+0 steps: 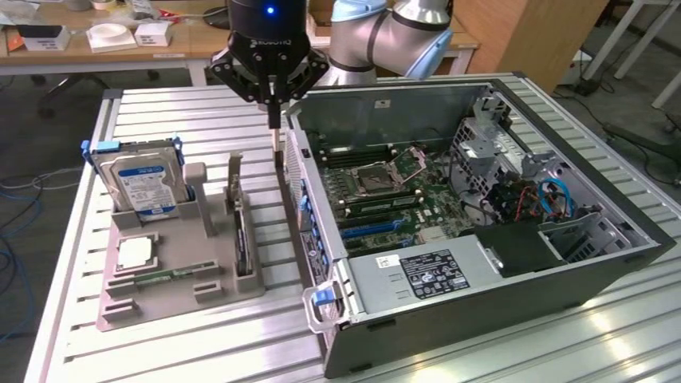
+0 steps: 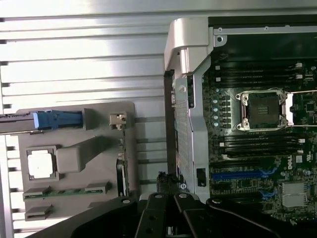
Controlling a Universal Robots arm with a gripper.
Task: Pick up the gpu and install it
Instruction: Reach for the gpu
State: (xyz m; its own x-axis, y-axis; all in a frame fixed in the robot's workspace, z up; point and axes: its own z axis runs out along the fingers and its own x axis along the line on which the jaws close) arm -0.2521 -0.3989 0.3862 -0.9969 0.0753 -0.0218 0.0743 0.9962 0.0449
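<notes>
The gripper (image 1: 274,120) is hanging closed and apparently empty. The gpu (image 1: 242,233) is standing on edge in the tray (image 1: 159,295), below the gripper, on its side away from the case (image 1: 426,319). The card is looking light, stiff and fragile, best pinched along its bare top edge.

1. Overhead light is glaring off the ribbed silver metal table (image 1: 623,345) in the lower right of the exterior view's frame.
2. The open dark computer case (image 1: 479,323) is casting soft shadow over its own interior.
</notes>
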